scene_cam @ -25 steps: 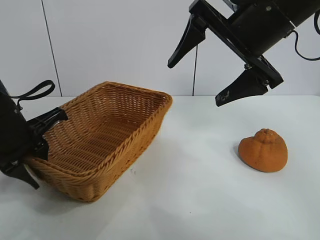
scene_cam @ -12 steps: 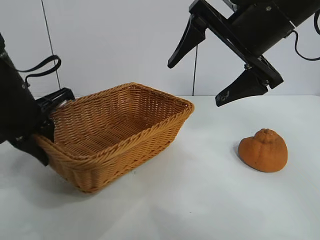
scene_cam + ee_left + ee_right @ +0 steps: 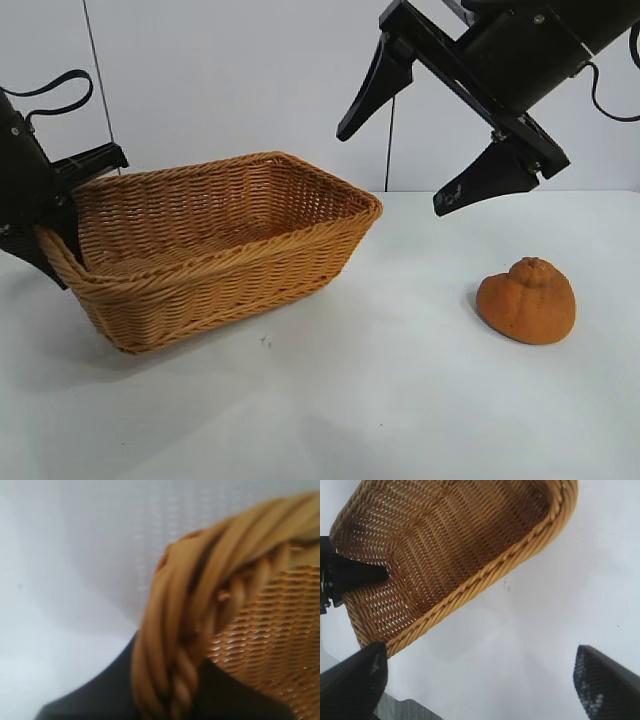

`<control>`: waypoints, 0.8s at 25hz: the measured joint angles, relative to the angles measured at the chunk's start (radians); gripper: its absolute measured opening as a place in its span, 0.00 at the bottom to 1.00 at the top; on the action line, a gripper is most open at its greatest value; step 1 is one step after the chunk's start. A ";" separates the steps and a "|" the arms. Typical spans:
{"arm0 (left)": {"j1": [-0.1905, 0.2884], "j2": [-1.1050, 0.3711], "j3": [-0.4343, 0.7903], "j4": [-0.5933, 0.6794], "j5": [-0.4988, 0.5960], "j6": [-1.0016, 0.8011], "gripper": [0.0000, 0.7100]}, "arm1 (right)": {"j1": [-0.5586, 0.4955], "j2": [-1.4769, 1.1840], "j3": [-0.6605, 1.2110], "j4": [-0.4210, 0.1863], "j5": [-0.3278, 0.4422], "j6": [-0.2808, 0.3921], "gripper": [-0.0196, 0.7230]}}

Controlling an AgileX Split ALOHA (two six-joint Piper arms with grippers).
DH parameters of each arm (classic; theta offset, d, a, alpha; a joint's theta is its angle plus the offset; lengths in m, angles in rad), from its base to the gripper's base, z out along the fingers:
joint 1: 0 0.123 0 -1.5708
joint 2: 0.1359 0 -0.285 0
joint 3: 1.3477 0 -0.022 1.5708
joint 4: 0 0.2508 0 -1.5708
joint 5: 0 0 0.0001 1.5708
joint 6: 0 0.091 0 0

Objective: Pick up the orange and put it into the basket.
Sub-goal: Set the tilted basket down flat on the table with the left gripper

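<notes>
Lifted and swung by the left gripper [image 3: 62, 215] pinching its rim, the tan wicker basket [image 3: 215, 245] sits repositioned; beside it, the right gripper [image 3: 415, 130] hangs wide open, and must next descend onto the dull-orange knobbed orange [image 3: 527, 301].

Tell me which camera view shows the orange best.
The exterior view: the orange sits whole on the white table, clear of the basket and below the open right gripper. Neither wrist view shows the orange; both show basket weave and table.

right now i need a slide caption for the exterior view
Left gripper clamps the wicker basket rim; open right gripper hangs above the orange.
</notes>
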 joint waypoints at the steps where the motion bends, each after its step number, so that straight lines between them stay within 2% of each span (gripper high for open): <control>1: 0.000 0.014 -0.023 -0.002 0.030 0.045 0.13 | 0.000 0.000 0.000 0.000 0.001 0.000 0.96; 4: -0.005 0.054 -0.104 -0.008 0.111 0.147 0.13 | 0.000 0.000 0.000 -0.001 0.002 0.000 0.96; 8: -0.005 0.092 -0.177 -0.013 0.166 0.269 0.13 | 0.000 0.000 0.000 -0.003 0.003 0.000 0.96; 14: -0.005 0.104 -0.188 -0.026 0.193 0.445 0.13 | 0.000 0.000 0.000 -0.004 0.003 0.000 0.96; 20: -0.005 0.104 -0.188 -0.028 0.168 0.464 0.13 | 0.000 0.000 0.000 -0.004 0.003 0.000 0.96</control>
